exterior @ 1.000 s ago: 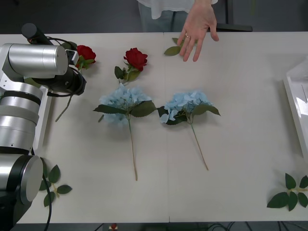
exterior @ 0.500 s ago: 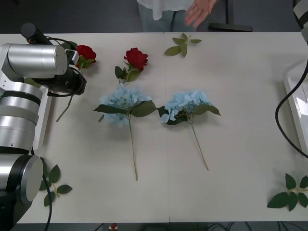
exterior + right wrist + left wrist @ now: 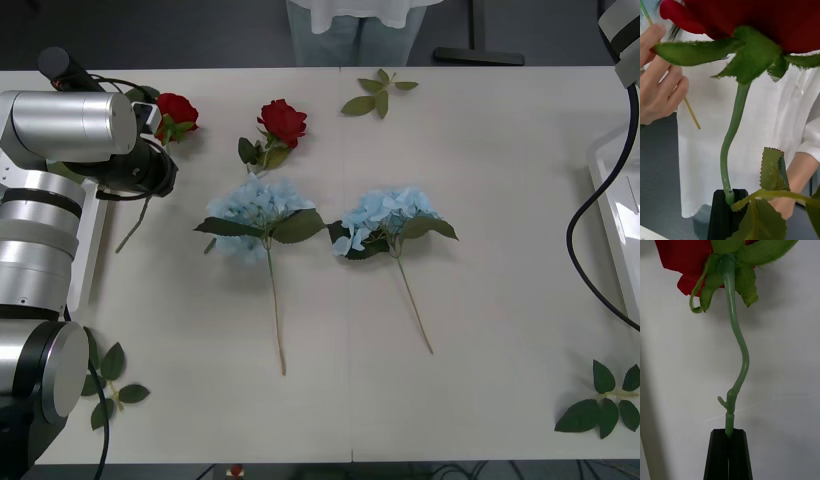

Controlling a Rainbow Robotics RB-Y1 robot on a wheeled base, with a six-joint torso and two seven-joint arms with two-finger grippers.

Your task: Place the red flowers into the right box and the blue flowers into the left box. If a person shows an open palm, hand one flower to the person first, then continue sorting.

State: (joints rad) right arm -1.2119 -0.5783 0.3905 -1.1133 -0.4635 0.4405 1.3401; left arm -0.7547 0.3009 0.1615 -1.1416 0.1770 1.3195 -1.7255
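Note:
My right gripper is shut on the green stem of a red flower, held up in front of a person in a white shirt. The person's hand is close beside that rose, with a thin tan stem by its fingers. My left gripper is shut on the stem of another red flower, which shows at the table's far left. A third red flower lies on the table. Two blue flowers lie side by side mid-table. The right box is at the right edge.
Loose leaf sprigs lie at the far middle, near left and near right. A white tray edge shows beside my left arm. The right arm's cable hangs over the table's right side.
The person's open hand has drawn back from over the far table edge. My right arm and its cable have come into the front view at the top right. The left arm has stayed put.

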